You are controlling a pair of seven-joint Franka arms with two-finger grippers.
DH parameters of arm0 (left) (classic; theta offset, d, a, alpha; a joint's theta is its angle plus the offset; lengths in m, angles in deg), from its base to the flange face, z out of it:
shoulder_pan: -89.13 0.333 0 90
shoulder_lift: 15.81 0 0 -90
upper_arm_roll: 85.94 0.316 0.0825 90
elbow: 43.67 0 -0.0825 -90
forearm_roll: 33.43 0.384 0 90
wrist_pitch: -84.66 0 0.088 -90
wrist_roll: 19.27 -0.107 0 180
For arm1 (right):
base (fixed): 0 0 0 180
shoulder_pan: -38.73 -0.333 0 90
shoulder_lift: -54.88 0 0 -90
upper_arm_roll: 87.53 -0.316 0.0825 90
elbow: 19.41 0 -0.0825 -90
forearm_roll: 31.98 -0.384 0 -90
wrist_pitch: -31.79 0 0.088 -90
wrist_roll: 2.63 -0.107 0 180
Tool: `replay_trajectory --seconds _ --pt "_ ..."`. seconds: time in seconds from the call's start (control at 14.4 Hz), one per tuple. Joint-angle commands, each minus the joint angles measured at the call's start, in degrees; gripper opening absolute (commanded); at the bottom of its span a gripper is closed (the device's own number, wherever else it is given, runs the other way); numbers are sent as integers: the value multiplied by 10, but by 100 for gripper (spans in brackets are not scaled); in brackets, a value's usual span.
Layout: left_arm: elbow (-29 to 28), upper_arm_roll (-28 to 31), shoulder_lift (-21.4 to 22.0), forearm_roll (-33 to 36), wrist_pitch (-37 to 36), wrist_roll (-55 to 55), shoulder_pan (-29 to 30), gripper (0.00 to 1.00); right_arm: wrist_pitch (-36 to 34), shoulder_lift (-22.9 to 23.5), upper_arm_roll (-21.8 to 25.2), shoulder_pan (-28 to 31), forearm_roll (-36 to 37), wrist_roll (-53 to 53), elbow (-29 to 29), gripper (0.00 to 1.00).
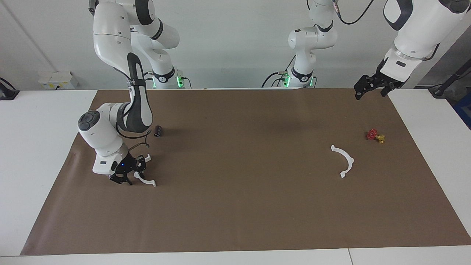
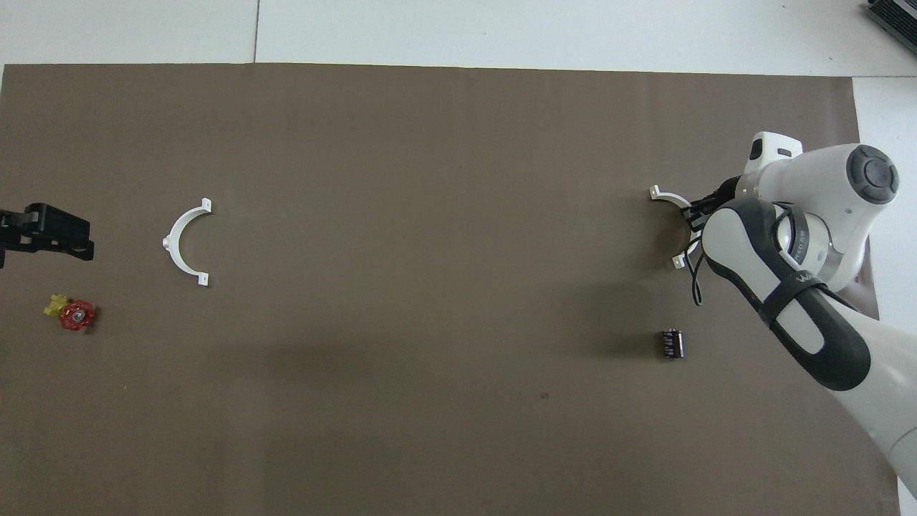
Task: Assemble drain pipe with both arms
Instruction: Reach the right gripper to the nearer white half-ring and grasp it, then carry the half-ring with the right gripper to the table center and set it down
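Down at the desk, nearest my camera, my right hand sits low over one half-ring of the drain pipe, at the right arm's end. Its fingers straddle the mid-arc, but I cannot tell whether they are clenched on it or merely around it. My worry is that the thin plastic arc could skid or pivot flat on the brown paper if the fingers catch only the tab, leaving it tilted for mating. The wrist is bent steeply down, forearm folded over it. A small black cylinder lies near the hand. The left hand waits raised, fingers apart, above a red and yellow valve. The other half-ring lies flat near the valve, well apart from the first.
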Motion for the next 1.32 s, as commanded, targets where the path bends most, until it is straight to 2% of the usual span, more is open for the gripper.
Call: replay_trajectory --seconds 0.0,0.21,0.76,1.11,1.25 --pt "-12 -1 13 -13 9 -9 5 100 -17 -8 -2 1 -13 -15 2 0" --pt "-13 -2 13 -13 18 -10 5 100 -49 -23 -2 -2 -4 -88 -13 0" --pt "-13 -2 15 -13 18 -9 5 100 -83 -28 -1 -128 58 -343 -59 0" --pt "-13 -2 16 -13 20 -9 5 100 -82 -22 -1 -215 66 -426 -86 0" --pt "-13 -2 16 -13 20 -9 5 100 -84 -4 -2 -245 82 -475 -112 0"
